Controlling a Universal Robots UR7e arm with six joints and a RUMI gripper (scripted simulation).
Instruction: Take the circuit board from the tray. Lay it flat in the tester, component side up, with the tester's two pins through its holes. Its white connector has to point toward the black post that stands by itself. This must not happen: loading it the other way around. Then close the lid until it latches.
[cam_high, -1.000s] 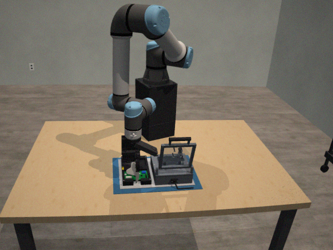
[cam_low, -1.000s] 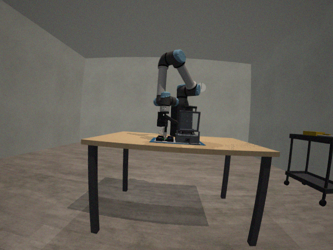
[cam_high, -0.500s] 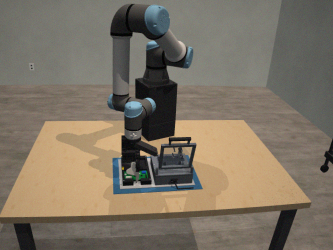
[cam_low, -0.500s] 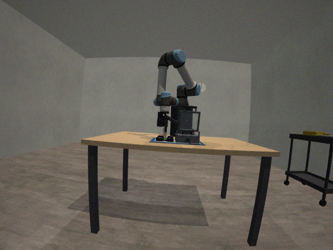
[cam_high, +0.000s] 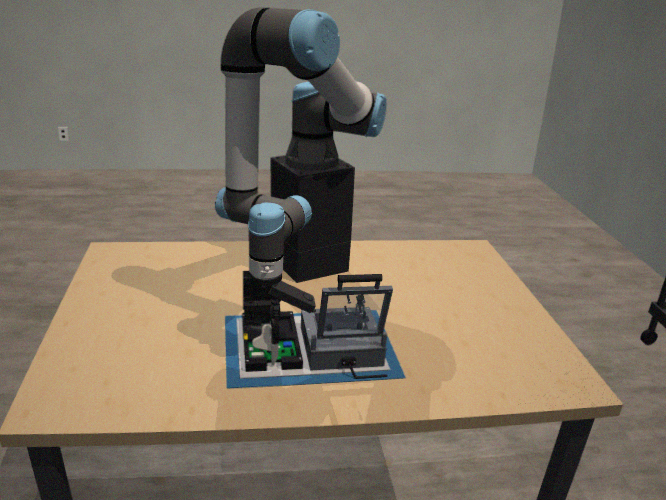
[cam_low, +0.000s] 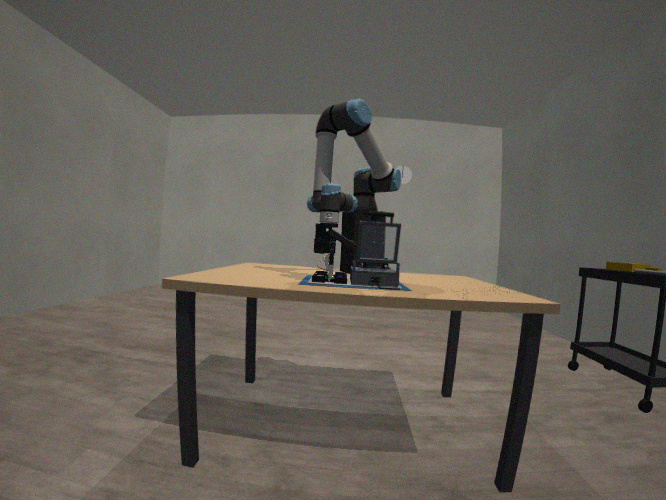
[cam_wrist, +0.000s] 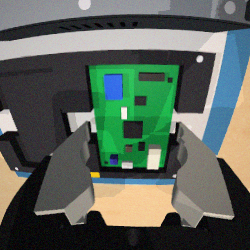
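Note:
The green circuit board (cam_wrist: 133, 116) lies flat, component side up, in the black tray (cam_wrist: 45, 105); it also shows in the top view (cam_high: 270, 350). Its white connector (cam_wrist: 154, 156) is at the near end in the wrist view. My gripper (cam_wrist: 133, 122) is low over the tray, its two grey fingers on either side of the board's near end. The fingers stand open, a little apart from the board's edges. The gripper also shows in the top view (cam_high: 268, 336). The grey tester (cam_high: 346, 340) stands to the right of the tray with its lid (cam_high: 355, 309) raised upright.
Tray and tester sit on a white plate on a blue mat (cam_high: 313, 371). The arm's black pedestal (cam_high: 314, 220) stands behind them. A black latch handle (cam_high: 365, 372) sticks out at the tester's front. A black cart (cam_low: 624, 322) stands off to the right of the table.

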